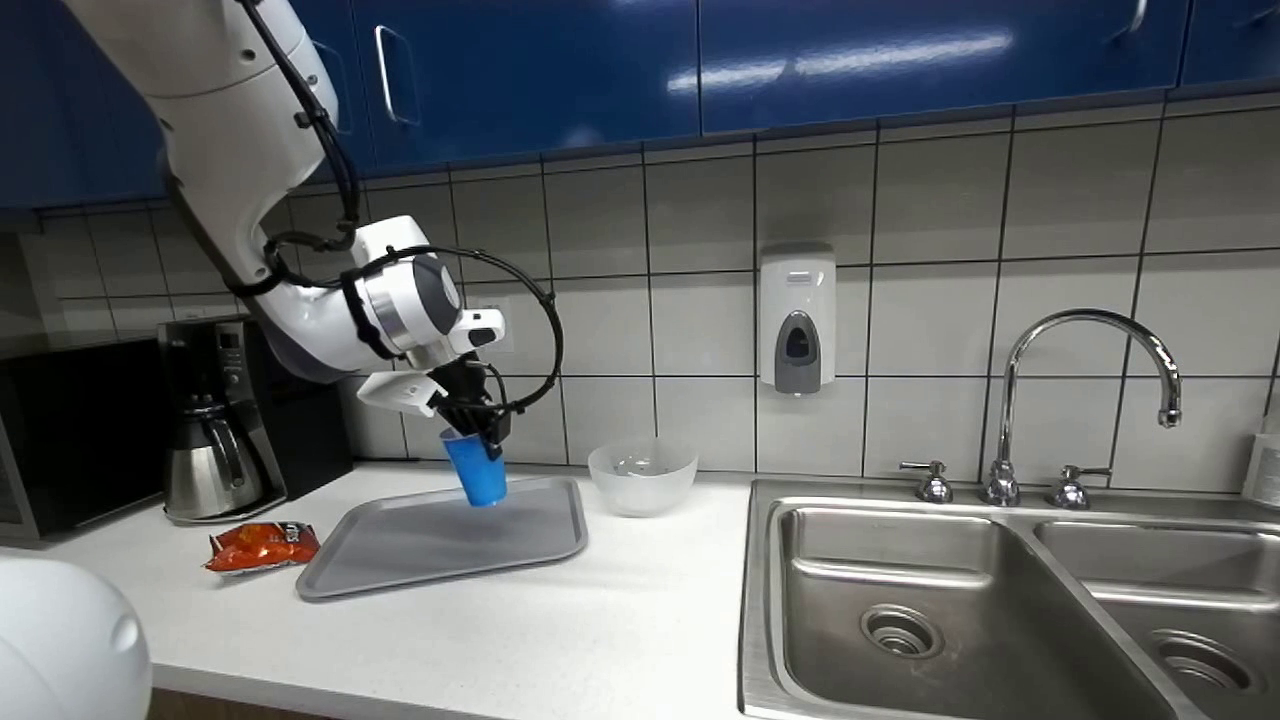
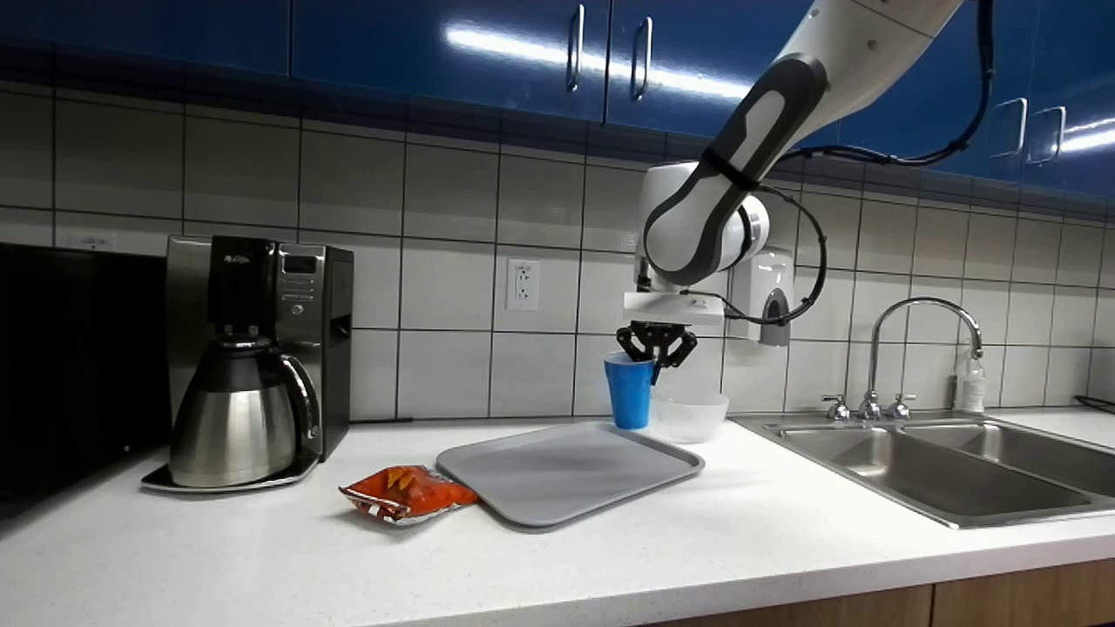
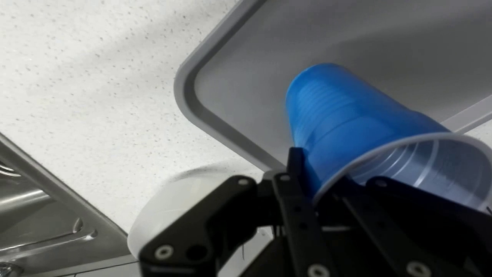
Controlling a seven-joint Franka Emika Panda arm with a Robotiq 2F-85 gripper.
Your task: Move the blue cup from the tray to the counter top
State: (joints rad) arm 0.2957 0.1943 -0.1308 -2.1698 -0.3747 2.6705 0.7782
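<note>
The blue cup (image 1: 476, 470) is over the back right part of the grey tray (image 1: 420, 540) and also shows in an exterior view (image 2: 629, 394). It leans in one exterior view; whether its base touches the tray is hard to tell. My gripper (image 1: 494, 448) is at the cup's rim. In the wrist view my gripper (image 3: 317, 179) has one finger outside the cup (image 3: 346, 111) and the other inside, partly hidden by the wall, and is shut on that wall. The tray (image 2: 566, 479) lies on the white counter top (image 2: 261, 557).
A clear frosted bowl (image 1: 643, 485) stands just right of the tray, close to the gripper in the wrist view (image 3: 169, 211). An orange chip bag (image 2: 409, 494) lies left of the tray. A coffee maker (image 2: 253, 392) stands further left. A steel sink (image 1: 757, 600) is on the right.
</note>
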